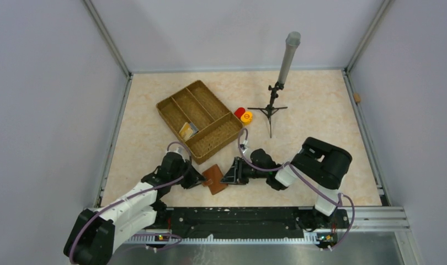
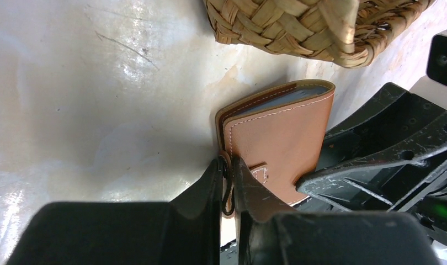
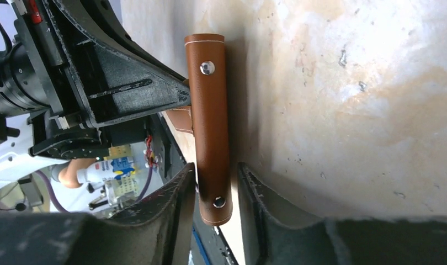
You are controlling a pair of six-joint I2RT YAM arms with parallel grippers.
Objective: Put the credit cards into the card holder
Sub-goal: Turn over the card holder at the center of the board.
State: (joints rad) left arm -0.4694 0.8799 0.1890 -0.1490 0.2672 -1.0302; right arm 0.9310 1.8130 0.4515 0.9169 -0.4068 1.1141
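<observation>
Clamping card holder, left end effector, right end effector ajar astride it, interior hidden

The table carries a wicker tray, two caps (red, orange), a tripod and the card holder.

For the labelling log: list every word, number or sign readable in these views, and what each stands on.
None can be read.
credit cards in the wicker tray: print too small to read.
orange cap: any marking too small to tell.
card holder: no lettering on the sides shown.
</observation>
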